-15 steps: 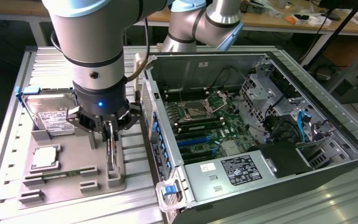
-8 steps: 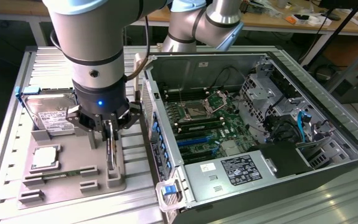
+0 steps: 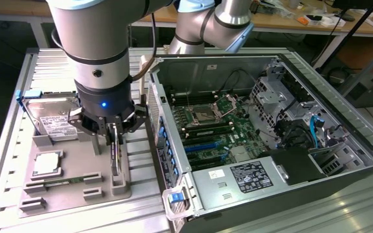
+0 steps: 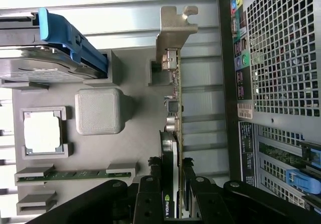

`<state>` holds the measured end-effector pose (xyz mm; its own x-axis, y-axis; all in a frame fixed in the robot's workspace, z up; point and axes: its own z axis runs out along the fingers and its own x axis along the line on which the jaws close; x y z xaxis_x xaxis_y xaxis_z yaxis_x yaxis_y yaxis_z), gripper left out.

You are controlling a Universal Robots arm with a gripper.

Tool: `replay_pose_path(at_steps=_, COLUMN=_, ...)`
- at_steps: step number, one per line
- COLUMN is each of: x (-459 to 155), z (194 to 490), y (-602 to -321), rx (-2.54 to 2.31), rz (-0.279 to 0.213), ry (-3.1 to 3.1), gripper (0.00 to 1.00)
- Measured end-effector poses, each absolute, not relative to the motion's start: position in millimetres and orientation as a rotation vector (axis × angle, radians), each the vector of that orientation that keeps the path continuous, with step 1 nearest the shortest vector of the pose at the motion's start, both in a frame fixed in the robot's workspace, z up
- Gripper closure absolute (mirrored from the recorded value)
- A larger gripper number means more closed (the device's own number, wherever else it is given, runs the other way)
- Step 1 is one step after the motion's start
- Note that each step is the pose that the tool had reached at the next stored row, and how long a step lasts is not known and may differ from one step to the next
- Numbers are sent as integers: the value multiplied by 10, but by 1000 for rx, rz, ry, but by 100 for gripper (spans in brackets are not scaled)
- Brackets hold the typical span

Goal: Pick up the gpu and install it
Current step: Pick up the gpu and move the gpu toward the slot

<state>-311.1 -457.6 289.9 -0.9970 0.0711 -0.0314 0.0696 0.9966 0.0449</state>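
Wrist view. Held on edge above slot of grey fixture (image 4: 135,143), just beside case (image 4: 281,58): gpu (image 4: 174,91). Pinched across both faces by fingers of gripper (image 4: 172,169). Judged light, rigid, fragile; best taken mid-length, clear of bracket and contacts.

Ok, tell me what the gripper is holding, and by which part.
The gripper is shut on the gpu, pinching its two faces along the upper edge, at the end away from the silver bracket.
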Motion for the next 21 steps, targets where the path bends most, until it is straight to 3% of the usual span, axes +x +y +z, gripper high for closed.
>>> replay_pose_path(at_steps=21, x=-3111, z=3022, y=-4576, rx=109, rz=68, ry=3106, gripper=73)
